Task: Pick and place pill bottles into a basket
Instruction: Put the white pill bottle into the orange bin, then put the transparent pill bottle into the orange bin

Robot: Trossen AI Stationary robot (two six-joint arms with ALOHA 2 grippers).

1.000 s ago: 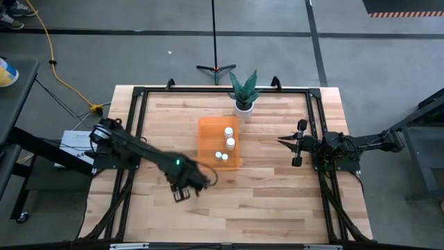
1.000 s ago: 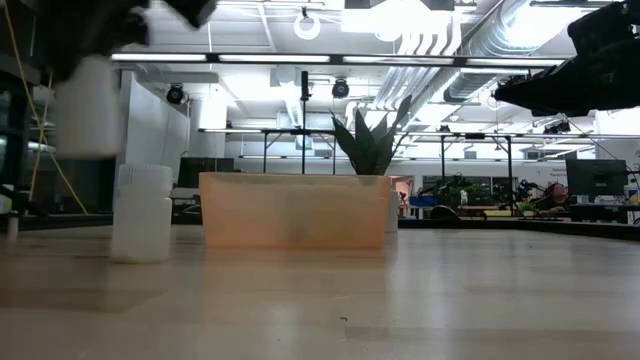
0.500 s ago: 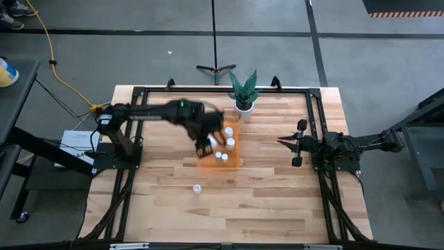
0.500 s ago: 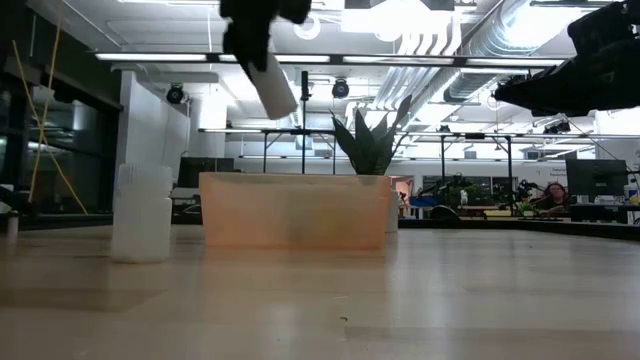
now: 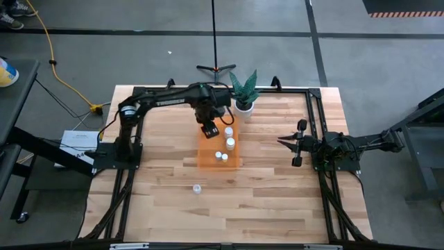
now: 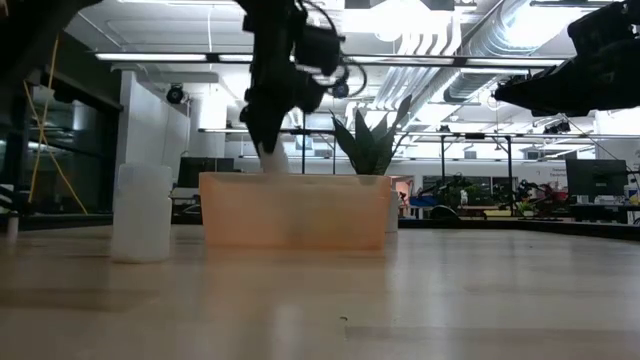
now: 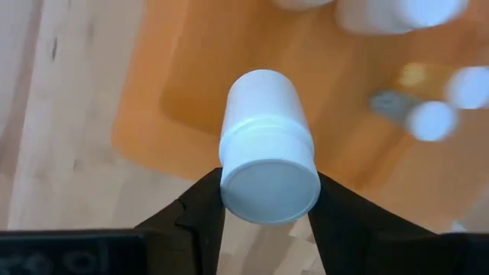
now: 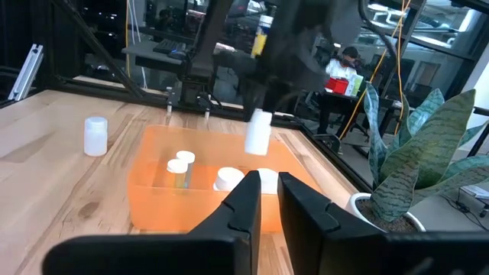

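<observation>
Six pill bottles are showing in all. Four are lying or standing inside the orange basket [image 5: 208,154]; in the high view they are appearing as white spots at [image 5: 228,130], [image 5: 230,143], [image 5: 218,155] and [image 5: 224,157]. A fifth bottle [image 5: 197,188] is standing alone on the wooden worktop [image 5: 270,201], well apart from the basket, on the near side of it. The sixth bottle [image 7: 266,143] is sitting in the left hand [image 5: 210,130].

The left hand is clamping that bottle between its two dark fingers [image 7: 200,206], one pressing on each side just behind the white cap, with the cap facing the wrist camera and the body pointing away toward the basket floor. The arm is reaching across from the left side of the worktop, and the hand is hanging over the far left part of the basket, above its rim; in the low view the bottle [image 6: 272,160] is showing tilted just over the basket's wall [image 6: 295,210]. A white plant pot with green leaves [image 5: 243,94] is standing just beyond the basket's far corner.

The right hand [image 5: 294,144] is waiting over the right side of the worktop, apart from the basket, its fingers [image 8: 248,206] close together with only a narrow gap and nothing between them.
</observation>
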